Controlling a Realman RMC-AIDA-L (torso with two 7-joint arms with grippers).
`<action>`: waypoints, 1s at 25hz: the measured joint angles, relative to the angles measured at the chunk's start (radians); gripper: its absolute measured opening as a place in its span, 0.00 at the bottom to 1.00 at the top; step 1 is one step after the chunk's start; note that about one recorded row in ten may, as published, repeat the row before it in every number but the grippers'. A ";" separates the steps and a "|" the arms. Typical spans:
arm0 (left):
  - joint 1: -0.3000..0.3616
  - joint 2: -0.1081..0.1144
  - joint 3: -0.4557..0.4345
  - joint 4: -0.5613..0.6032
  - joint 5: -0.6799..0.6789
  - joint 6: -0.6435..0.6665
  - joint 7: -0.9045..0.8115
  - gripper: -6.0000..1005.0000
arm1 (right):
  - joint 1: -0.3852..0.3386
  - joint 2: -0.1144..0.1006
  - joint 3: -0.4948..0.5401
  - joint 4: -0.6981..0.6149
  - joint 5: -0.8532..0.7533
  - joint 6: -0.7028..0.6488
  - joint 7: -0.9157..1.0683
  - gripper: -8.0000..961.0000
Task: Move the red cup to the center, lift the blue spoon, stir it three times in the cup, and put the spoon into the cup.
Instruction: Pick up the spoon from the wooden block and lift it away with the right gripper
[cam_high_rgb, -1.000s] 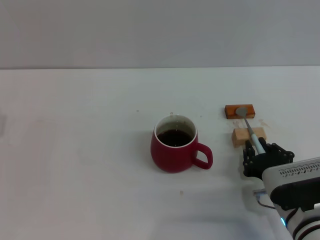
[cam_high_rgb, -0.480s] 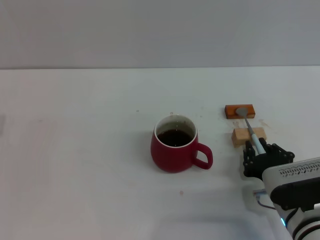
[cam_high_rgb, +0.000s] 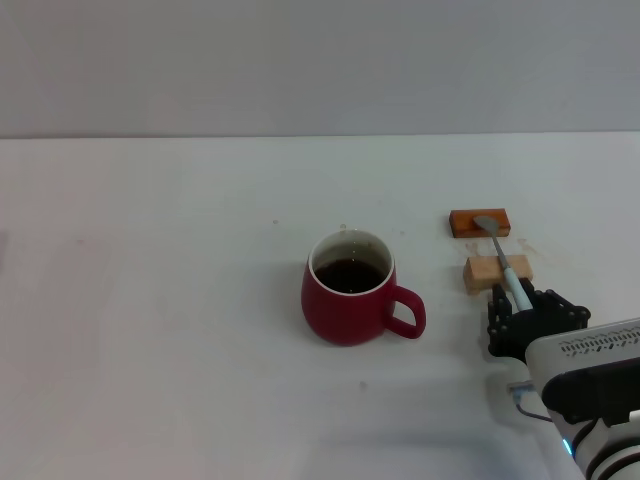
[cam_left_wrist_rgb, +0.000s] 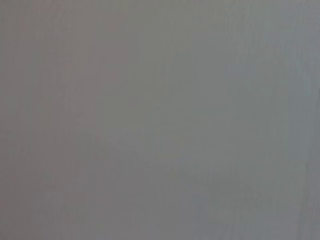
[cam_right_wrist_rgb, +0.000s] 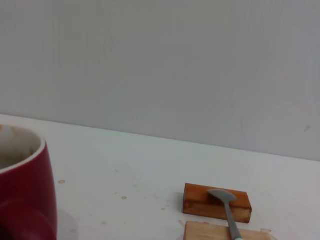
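Note:
The red cup (cam_high_rgb: 348, 300) stands at the table's middle, dark liquid inside, handle pointing toward my right side. It also shows in the right wrist view (cam_right_wrist_rgb: 20, 200). The blue spoon (cam_high_rgb: 503, 260) lies across two small wooden blocks to the cup's right, its silver bowl on the far block and its pale-blue handle toward me. The spoon also shows in the right wrist view (cam_right_wrist_rgb: 227, 207). My right gripper (cam_high_rgb: 522, 312) is at the near end of the handle, its black fingers closed around it. My left gripper is out of view; the left wrist view shows only plain grey.
A dark orange-brown block (cam_high_rgb: 479, 222) and a paler wooden block (cam_high_rgb: 482, 272) support the spoon. They also show in the right wrist view, the dark block (cam_right_wrist_rgb: 200, 202) and the pale block (cam_right_wrist_rgb: 210, 232). A grey wall bounds the white table (cam_high_rgb: 160, 300) at the back.
The spoon's bowl has shifted slightly to the right on the far block. The right gripper has barely moved. The cup has not moved.

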 joint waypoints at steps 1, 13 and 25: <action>0.001 0.000 0.000 0.000 0.000 0.001 -0.002 0.86 | -0.001 0.000 0.000 0.000 0.000 -0.001 0.000 0.24; 0.006 -0.001 0.004 0.000 0.003 0.004 -0.013 0.86 | -0.005 -0.002 0.000 0.001 -0.003 -0.013 0.000 0.23; 0.008 -0.003 0.008 0.000 0.005 0.012 -0.013 0.86 | -0.012 -0.002 0.000 0.001 -0.006 -0.033 0.000 0.22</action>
